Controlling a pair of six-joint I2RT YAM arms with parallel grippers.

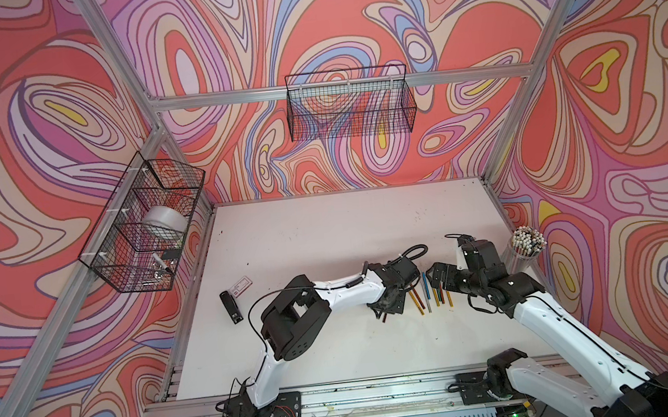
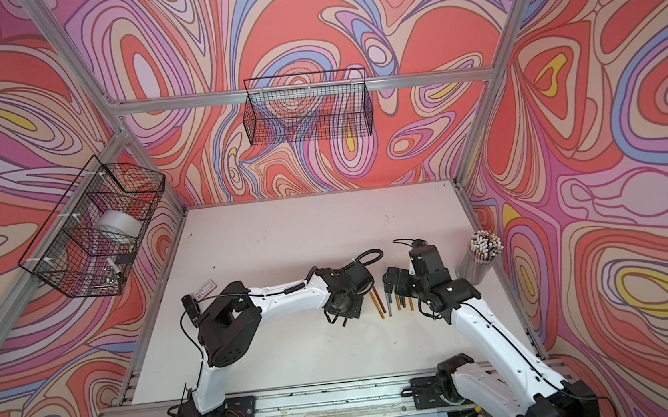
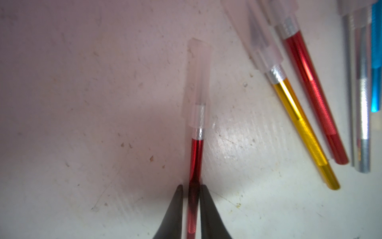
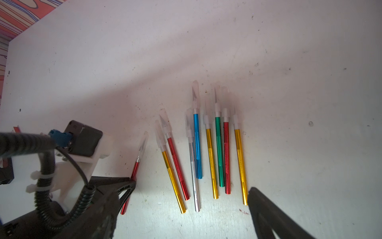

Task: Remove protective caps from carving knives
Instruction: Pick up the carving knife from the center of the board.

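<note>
- Left wrist view: left gripper (image 3: 191, 187) is pinching the red carving knife (image 3: 196, 157) by its handle, just left of the knife row (image 4: 219, 155), with the protective cap (image 3: 197, 82) covering its blade.
- In a top view, right gripper (image 1: 439, 276) is hovering over the knife row, jaws spread wide, gripping nothing.

Lying flat, roughly parallel: thin shiny multicoloured carving knives (image 4: 211, 163), translucent whitish plastic caps (image 4: 195, 93) on blades; one red knife (image 4: 135, 166) apart, tilted.

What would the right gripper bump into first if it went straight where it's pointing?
The right gripper would probably hit the capped carving knives on the table first; depth is unclear.
</note>
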